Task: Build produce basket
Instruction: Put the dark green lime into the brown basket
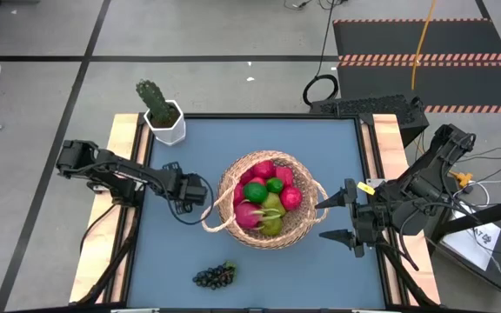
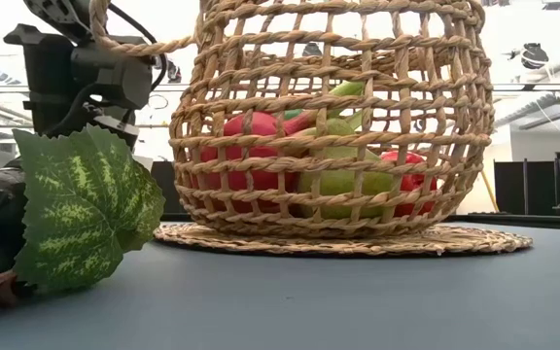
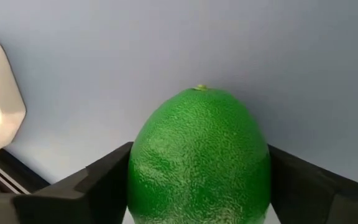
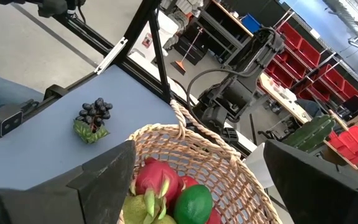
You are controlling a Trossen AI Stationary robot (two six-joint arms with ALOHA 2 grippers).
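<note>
Lime (image 3: pixel 199 158): we find it between the left claw's (image 1: pixel 200 193) fingers, clamped, just left of the basket (image 1: pixel 301 228). Basket holds apples, limes, pears; the right claw (image 1: pixel 342 216) stands apart beside its right rim. Grapes (image 1: pixel 215 276) lie on the counter (image 1: pixel 320 148).

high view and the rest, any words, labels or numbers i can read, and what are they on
No text can be read in any view.
White sheet of paper beside the right arm: dark marks, too small to read.
Yellow tag by the right gripper: no print can be made out.
Small card on the stand behind the table: too blurred to read.
Basket, lime, white pot: no lettering.
</note>
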